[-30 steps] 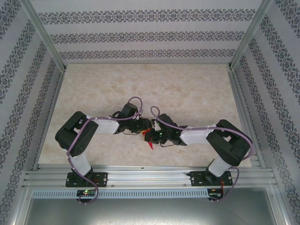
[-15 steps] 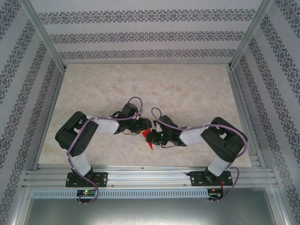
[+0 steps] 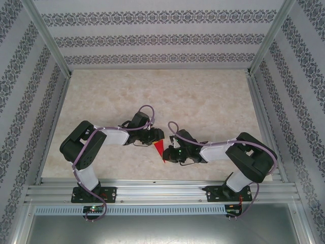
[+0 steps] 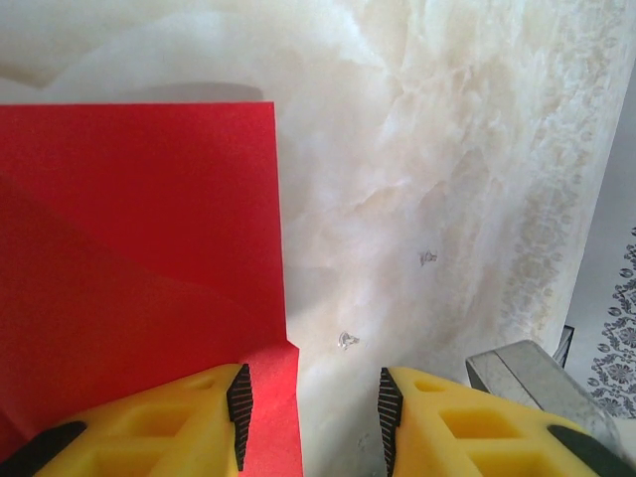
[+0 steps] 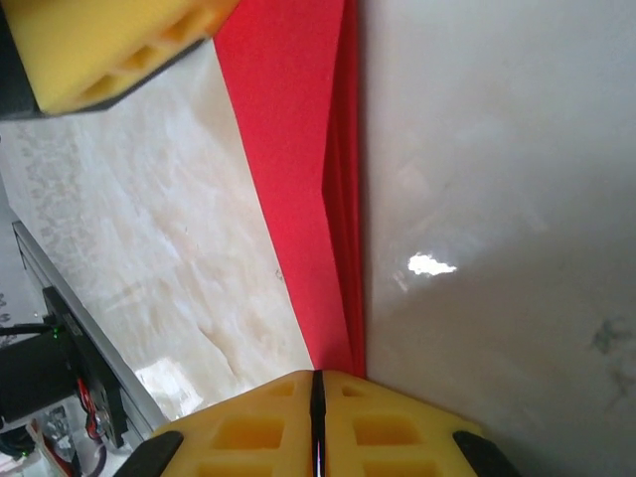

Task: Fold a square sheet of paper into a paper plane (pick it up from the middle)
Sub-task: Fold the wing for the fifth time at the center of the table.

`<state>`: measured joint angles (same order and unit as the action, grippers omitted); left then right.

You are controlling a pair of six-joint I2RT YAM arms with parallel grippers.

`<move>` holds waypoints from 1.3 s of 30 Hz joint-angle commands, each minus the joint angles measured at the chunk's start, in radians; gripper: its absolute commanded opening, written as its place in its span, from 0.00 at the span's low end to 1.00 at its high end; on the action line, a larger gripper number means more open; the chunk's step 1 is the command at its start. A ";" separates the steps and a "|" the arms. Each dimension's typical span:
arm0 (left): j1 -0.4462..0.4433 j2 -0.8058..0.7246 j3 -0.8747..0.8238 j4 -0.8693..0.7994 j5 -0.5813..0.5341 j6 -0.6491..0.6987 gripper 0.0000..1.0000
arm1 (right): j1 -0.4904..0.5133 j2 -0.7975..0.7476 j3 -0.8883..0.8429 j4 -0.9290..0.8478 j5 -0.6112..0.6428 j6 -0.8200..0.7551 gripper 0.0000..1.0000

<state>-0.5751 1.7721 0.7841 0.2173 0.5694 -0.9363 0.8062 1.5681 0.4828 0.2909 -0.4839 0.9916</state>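
The sheet of red paper [image 3: 160, 149] lies folded into a narrow pointed shape on the table, between the two grippers. In the left wrist view the folded paper [image 4: 139, 229] shows a diagonal crease and a straight right edge. My left gripper [image 4: 313, 383] stands open over that edge, its left finger [image 4: 199, 417] above the paper and its right finger above bare table. In the right wrist view the paper [image 5: 298, 149] narrows down into my right gripper [image 5: 318, 376], whose jaws are shut on its end. From above, the left gripper [image 3: 154, 136] and right gripper [image 3: 169, 152] sit close together.
The marble-patterned table [image 3: 177, 96] is walled in by patterned panels, with an aluminium rail [image 3: 162, 192] along the near edge. A grey metal piece [image 4: 517, 373] sits beside my left gripper's right finger. The left gripper's yellow finger [image 5: 109, 50] appears at the top of the right wrist view.
My right gripper has drawn back to the right and slightly toward the near edge, so more of the red paper shows. The left arm has stayed put.
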 commanded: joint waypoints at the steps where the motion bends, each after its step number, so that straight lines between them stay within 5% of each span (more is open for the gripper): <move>1: 0.003 0.030 -0.016 -0.119 -0.081 -0.001 0.42 | 0.038 -0.005 -0.047 -0.175 -0.023 -0.030 0.10; 12: 0.003 0.032 -0.014 -0.121 -0.076 0.002 0.42 | 0.047 -0.173 -0.005 -0.340 0.045 -0.094 0.10; 18: 0.002 0.030 -0.017 -0.120 -0.072 0.004 0.43 | 0.031 -0.292 0.036 -0.285 0.124 -0.078 0.12; 27: 0.003 0.018 -0.022 -0.118 -0.071 0.002 0.42 | -0.007 -0.052 0.108 0.083 0.030 0.063 0.12; 39: 0.003 -0.001 -0.014 -0.126 -0.063 0.013 0.43 | -0.011 0.138 0.056 0.079 0.016 0.057 0.08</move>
<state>-0.5751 1.7679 0.7856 0.2058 0.5694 -0.9363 0.8001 1.6829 0.5766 0.3637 -0.4591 1.0424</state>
